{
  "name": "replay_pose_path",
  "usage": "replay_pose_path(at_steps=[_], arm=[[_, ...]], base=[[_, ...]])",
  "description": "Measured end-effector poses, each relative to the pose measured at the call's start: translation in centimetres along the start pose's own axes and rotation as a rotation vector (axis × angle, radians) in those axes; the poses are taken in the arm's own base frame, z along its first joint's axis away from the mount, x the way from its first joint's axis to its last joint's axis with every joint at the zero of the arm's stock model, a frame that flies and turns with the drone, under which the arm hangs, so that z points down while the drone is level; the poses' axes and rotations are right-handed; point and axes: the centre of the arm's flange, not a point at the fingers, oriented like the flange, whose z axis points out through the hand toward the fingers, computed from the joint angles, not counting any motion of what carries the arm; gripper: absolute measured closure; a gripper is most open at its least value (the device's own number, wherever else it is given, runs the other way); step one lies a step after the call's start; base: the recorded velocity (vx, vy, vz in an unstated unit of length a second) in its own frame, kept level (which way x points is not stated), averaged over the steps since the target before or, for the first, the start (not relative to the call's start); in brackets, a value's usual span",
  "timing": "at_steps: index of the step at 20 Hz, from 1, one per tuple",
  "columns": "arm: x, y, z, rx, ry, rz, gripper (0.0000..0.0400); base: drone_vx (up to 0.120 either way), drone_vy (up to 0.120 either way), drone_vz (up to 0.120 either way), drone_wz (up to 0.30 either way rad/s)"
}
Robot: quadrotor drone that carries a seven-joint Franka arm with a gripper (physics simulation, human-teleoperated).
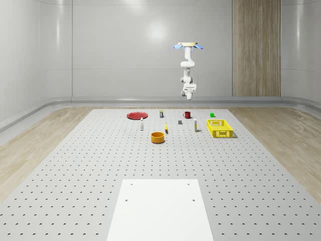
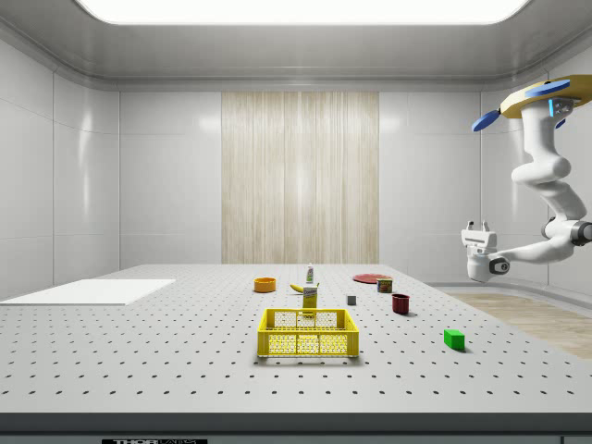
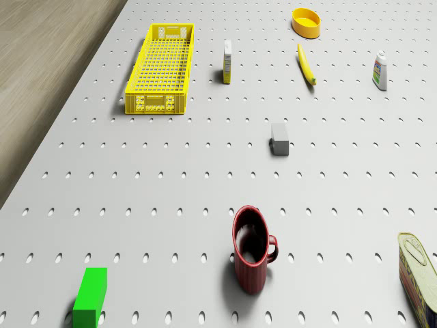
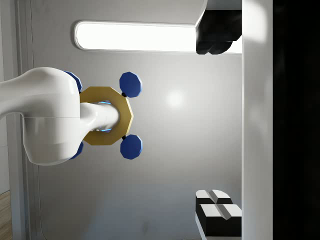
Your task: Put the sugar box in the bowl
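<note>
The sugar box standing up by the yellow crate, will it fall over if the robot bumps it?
Probably. The sugar box stands upright on a narrow end, tall and thin, so a nudge could tip it. Its flat sides look stiff, so it shouldn't roll.

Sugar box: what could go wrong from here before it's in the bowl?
The sugar box stands upright beside the yellow crate; an approach may topple it or clip the crate.
The banana lies between it and the bowl; a low carry could strike it.
The drone hovers by the edge of the table, gripper pointing up: a large reorientation is needed.
</note>
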Motion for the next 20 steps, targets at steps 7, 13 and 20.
replay_pose_path(at_steps=[7,13,20], arm=[[-0.8,-0.7,0.1,-0.072,0.079,-0.002,0.0],[-2.6,-2.5,0.7,-0.257,0.27,-0.006,0.0],[-6.6,-6.3,6.2,-0.826,0.84,-0.02,0.0]], base=[[0.097,0.0,0.0,0.0],[0.12,0.0,0.0,0.0],[0.12,0.0,0.0,0.0]])
